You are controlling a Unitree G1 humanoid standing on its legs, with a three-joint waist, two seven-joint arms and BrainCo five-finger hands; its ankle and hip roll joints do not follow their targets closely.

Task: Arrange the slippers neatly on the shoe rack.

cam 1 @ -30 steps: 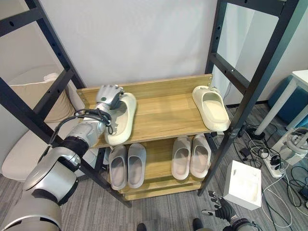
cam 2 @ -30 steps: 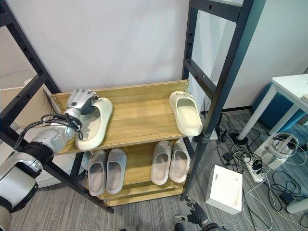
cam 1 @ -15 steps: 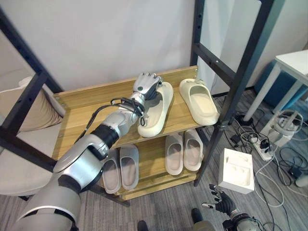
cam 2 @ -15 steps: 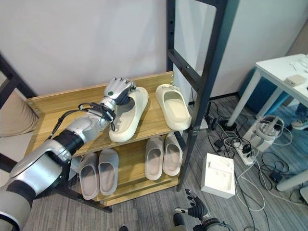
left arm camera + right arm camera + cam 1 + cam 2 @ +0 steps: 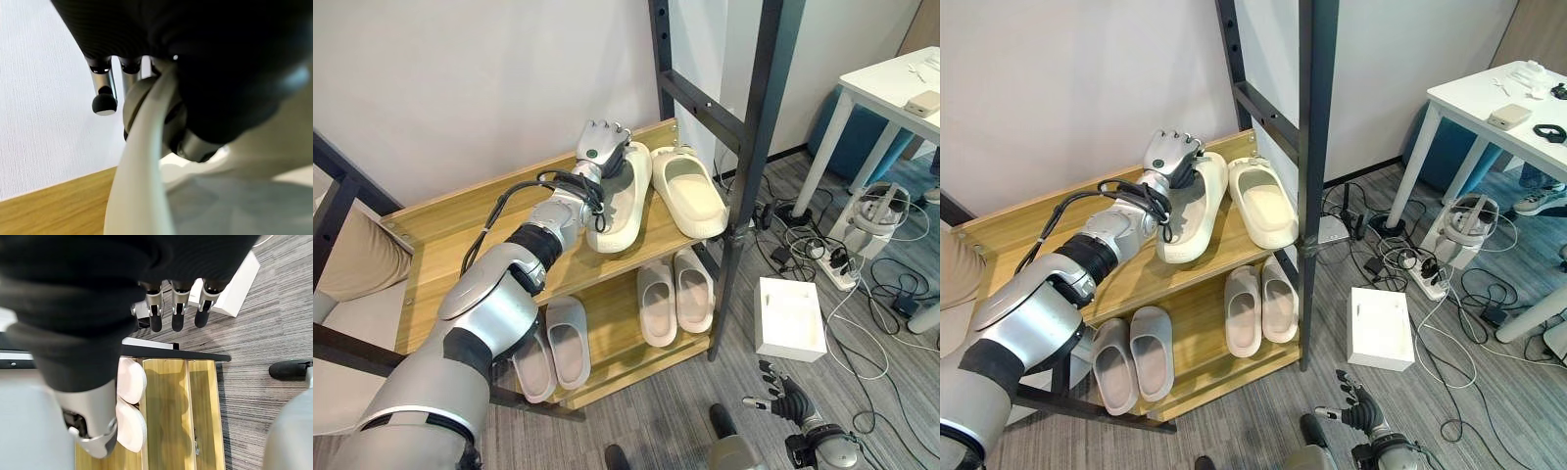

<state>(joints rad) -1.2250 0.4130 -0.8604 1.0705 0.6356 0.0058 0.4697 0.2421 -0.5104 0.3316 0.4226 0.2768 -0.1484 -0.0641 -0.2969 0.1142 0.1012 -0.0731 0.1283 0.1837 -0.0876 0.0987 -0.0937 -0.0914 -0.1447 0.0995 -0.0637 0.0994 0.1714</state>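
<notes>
**Left hand seating second cream slipper beside its mate, top shelf**

Left eye view: left hand (image 5: 600, 155) is stretched out to the top shelf of the shoe rack (image 5: 440, 245), fingers curled over the far end of the held slipper (image 5: 619, 201). This slipper lies just beside the other cream slipper (image 5: 690, 192), apparently touching it near the far ends. Two grey pairs (image 5: 674, 292) (image 5: 554, 345) sit on the lower shelf. Risk: more sideways push likely shoves the other cream slipper toward the shelf's right edge by the black post (image 5: 751, 147); held slipper also sits slightly angled, so release now leaves the pair uneven.

Right eye view: right hand (image 5: 1359, 412) hangs low over the floor, fingers loosely spread, idle.

Left wrist view: cream rim runs between thumb and fingers (image 5: 103, 100), pinched.

Right wrist view: straight fingers (image 5: 177, 319), nothing held.
</notes>
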